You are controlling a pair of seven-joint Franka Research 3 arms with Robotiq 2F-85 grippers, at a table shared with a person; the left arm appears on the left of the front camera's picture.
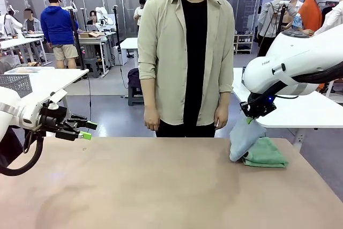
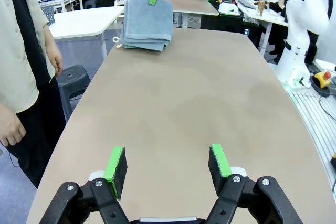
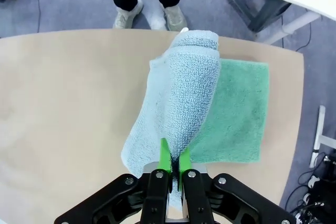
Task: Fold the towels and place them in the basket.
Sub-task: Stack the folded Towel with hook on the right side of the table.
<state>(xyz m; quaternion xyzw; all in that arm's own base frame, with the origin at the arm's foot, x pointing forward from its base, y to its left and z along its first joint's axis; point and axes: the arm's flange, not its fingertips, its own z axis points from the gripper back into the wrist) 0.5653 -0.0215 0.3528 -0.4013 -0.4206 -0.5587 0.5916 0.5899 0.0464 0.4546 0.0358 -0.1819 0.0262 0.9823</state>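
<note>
Front view: right end effector (image 1: 250, 117) above grey-blue towel (image 1: 244, 138)

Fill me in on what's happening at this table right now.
The right gripper is shut on the edge of the grey-blue towel, holding it up so it drapes partly over the mint green towel, which lies folded flat near the table's right end. The left gripper hangs open over bare tabletop at the other end, holding nothing. A person stands at the far side, arms down, just watching.
</note>
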